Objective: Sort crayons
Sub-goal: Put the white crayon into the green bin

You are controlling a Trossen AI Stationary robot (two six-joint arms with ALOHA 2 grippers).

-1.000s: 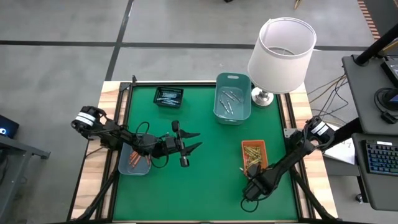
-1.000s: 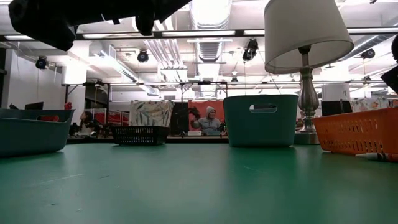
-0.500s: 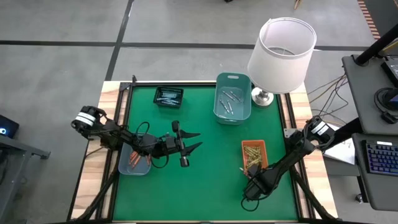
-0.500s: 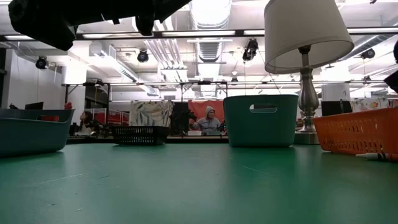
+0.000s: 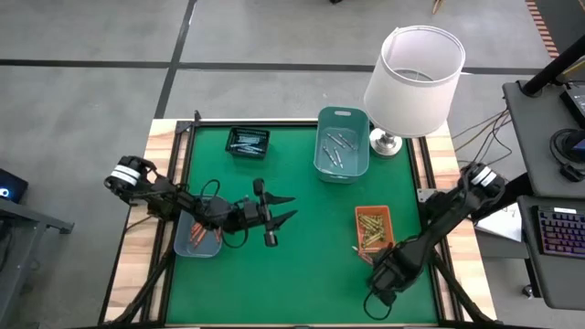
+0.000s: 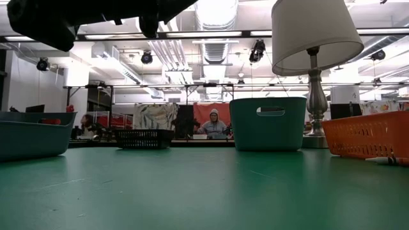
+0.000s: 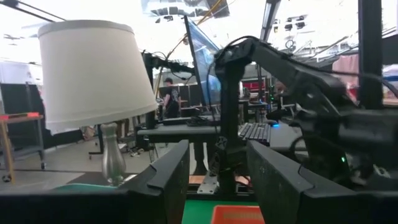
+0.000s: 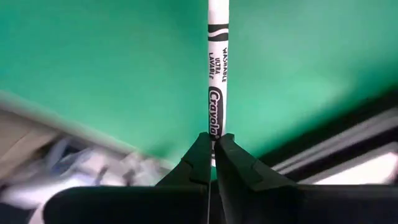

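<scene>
A: What has your right gripper got?

B: Its jaws are clenched on a white crayon held over the green mat, apparently for sorting. You can read "Crayola", "Ultra", "Washable".

A: And farther off?

B: Your left gripper waits mid-table, jaws released.

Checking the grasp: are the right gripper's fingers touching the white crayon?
Touching. The right wrist view shows the right gripper with its fingers shut on the white crayon, no gap visible.
</scene>
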